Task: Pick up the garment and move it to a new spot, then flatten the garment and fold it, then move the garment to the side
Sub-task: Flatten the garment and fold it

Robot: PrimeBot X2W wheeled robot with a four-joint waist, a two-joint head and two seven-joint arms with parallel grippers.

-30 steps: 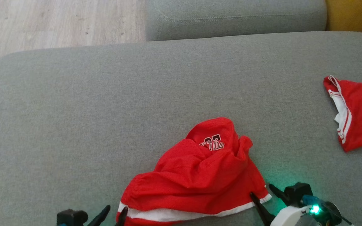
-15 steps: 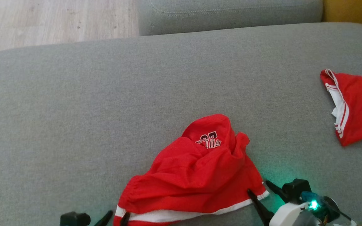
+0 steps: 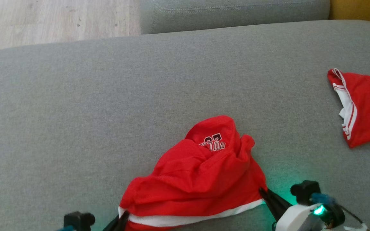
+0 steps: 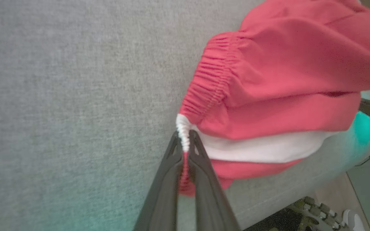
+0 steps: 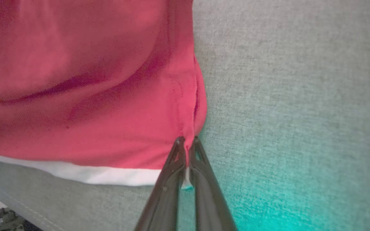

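The garment [image 3: 201, 179] lies bunched near the cushion's [image 3: 108, 96] front edge — left gripper [image 4: 183, 138] pinches its white band corner, right gripper [image 5: 187, 141] its opposite seam, likely so lifting spreads it.

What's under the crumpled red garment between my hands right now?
The grey cushion shows all round the red garment, which lies bunched on it. Whatever sits beneath the folds is covered. Left hand and right hand pinch its near corners.
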